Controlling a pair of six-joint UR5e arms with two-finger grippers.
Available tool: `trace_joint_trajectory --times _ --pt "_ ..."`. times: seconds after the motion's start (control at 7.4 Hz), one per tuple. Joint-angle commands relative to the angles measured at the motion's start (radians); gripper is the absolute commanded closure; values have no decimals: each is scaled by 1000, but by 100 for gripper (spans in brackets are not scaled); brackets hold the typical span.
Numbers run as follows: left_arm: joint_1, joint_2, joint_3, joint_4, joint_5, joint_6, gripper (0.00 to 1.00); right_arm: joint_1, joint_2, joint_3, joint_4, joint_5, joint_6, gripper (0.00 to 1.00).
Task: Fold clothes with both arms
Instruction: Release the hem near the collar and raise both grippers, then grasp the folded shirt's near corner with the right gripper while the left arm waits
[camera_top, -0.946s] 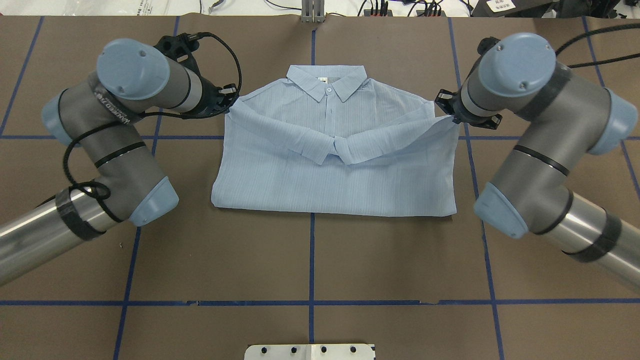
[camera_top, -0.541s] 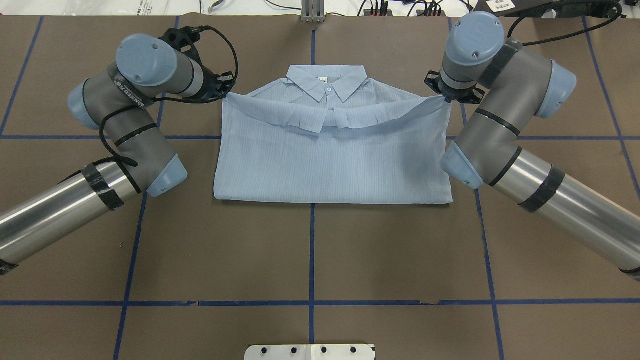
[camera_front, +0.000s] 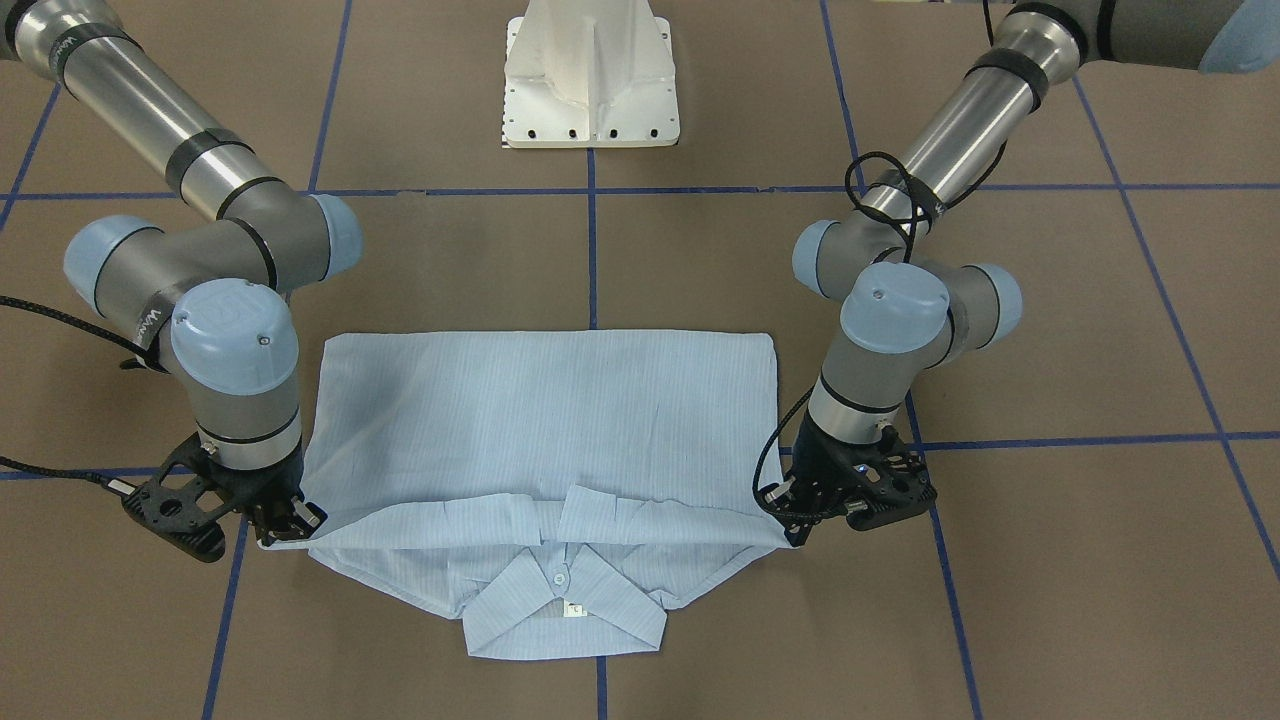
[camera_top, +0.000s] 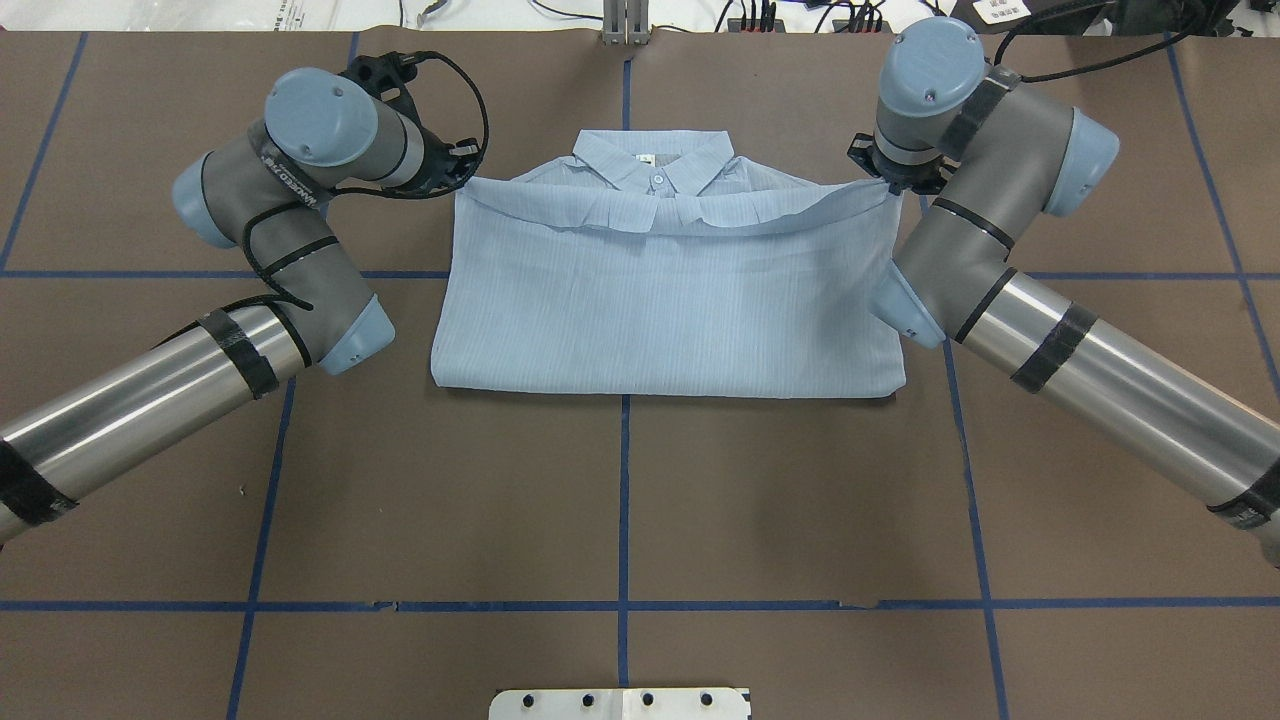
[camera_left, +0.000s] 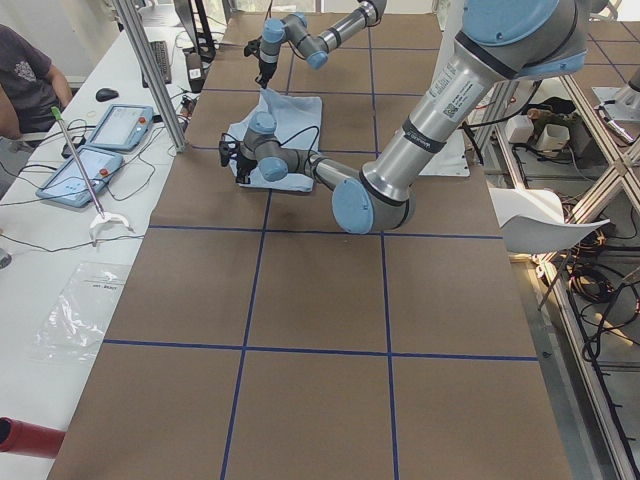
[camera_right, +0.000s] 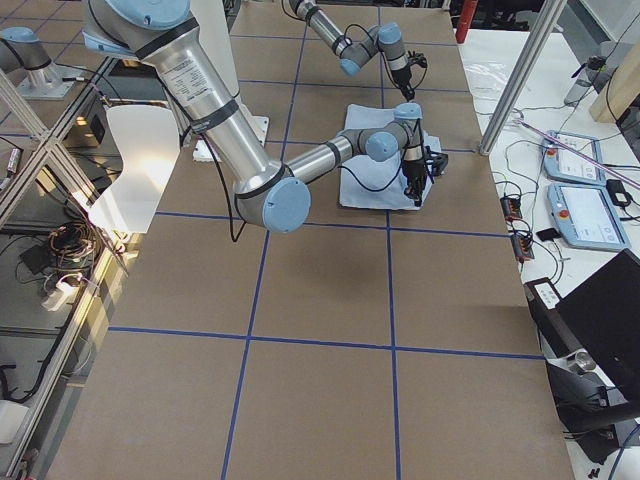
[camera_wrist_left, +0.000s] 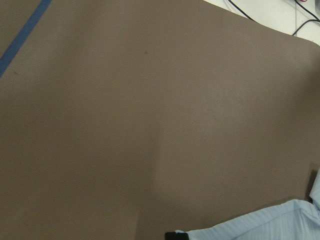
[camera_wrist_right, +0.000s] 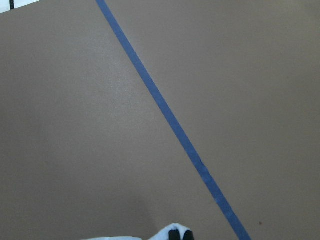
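The left tool (camera_top: 458, 182) is pinching one corner of the shirt's (camera_top: 660, 300) doubled-over edge, and the right tool (camera_top: 889, 187) is pinching the opposite corner. The shirt is lying folded on the table (camera_top: 620, 500) between the two tools. The held edge is sagging across it just short of the collar (camera_top: 655, 165).

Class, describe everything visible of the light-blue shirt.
The shirt is thin, faintly striped light-blue cloth with a collar, white button and small neck tag. It lies on the brown table, a layer folded over toward the collar, cuffs showing at its edge. The left tool and right tool pinch the folded edge's corners.
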Motion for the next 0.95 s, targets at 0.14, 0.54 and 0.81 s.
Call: trace_joint_trajectory --times 0.14,0.54,0.81 --pt "-12 13 -3 -39 -3 40 54 -22 -19 5 83 -1 0 0" --pt "-20 166 -196 -49 -9 45 54 -104 -347 433 81 8 102 0" --pt "-20 176 -208 -44 -9 39 54 -253 -452 566 85 -13 365 0"
